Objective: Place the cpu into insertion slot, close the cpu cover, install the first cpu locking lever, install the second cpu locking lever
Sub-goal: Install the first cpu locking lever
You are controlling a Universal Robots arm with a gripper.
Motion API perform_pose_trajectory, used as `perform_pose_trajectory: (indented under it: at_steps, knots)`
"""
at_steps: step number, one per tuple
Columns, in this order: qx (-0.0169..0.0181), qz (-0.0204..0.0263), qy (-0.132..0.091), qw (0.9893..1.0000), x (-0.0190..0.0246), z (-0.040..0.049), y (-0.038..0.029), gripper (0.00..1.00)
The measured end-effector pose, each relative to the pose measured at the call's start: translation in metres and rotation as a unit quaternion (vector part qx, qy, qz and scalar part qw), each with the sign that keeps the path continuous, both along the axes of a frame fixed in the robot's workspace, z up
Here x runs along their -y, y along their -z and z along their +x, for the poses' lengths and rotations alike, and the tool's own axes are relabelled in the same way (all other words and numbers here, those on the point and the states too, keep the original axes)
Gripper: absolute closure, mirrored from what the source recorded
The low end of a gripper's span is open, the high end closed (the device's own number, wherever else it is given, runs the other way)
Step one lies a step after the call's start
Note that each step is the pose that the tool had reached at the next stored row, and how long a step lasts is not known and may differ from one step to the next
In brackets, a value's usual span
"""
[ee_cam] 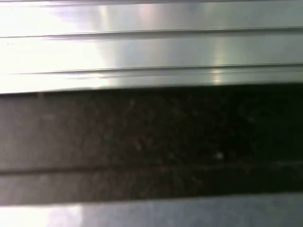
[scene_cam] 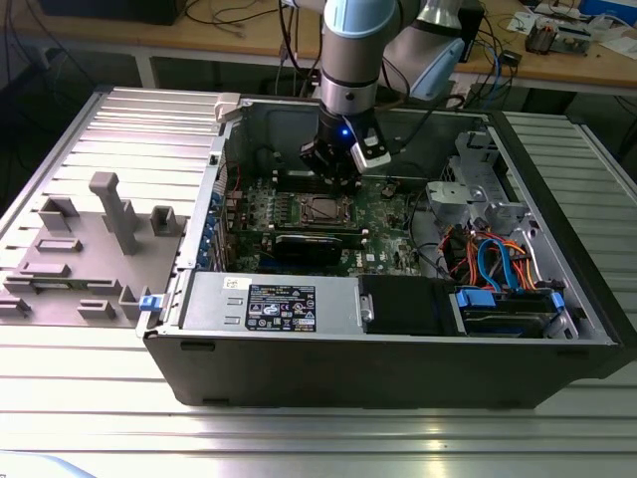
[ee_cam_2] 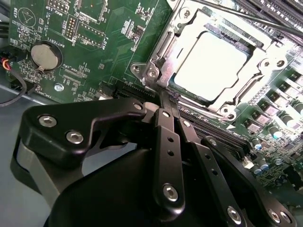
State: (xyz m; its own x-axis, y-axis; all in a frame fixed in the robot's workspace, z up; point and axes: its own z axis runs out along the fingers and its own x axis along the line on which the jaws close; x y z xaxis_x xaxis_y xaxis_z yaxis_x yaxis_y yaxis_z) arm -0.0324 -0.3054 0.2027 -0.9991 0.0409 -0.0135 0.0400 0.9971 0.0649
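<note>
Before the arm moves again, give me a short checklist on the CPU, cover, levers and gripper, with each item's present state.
1. cpu seated in the insertion slot: ok, it lies flat inside.
2. cpu cover closed over the chip: ok, the frame lies down around it.
3. Locking levers latched: cannot tell.
4. gripper clear of the cover: ok, its tips sit beside the socket corner, apparently apart from it.
5. Gripper empty: ok, fingers together, nothing between them.

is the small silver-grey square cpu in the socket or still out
In: the silver-grey square cpu lies flat inside the insertion slot, with the silver cpu cover framing it.
</note>
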Motion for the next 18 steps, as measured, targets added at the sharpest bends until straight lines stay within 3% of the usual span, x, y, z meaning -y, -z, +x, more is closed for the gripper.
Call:
perform_pose_trajectory:
  at_steps: [1,7,15,18]
  knots:
    - [0.0005,0.0016,0.000,1.0000,-0.0005,0.0002,0.0010,0.89]
    - [0.0001,0.0008,0.000,1.0000,-0.0001,0.0001,0.0011,0.89]
    - [0.0001,0.0014,0.000,1.0000,0.0001,0.0002,-0.0049,0.89]
    - [0.0000,0.0013,0.000,1.0000,0.0053,0.0001,-0.0048,0.89]
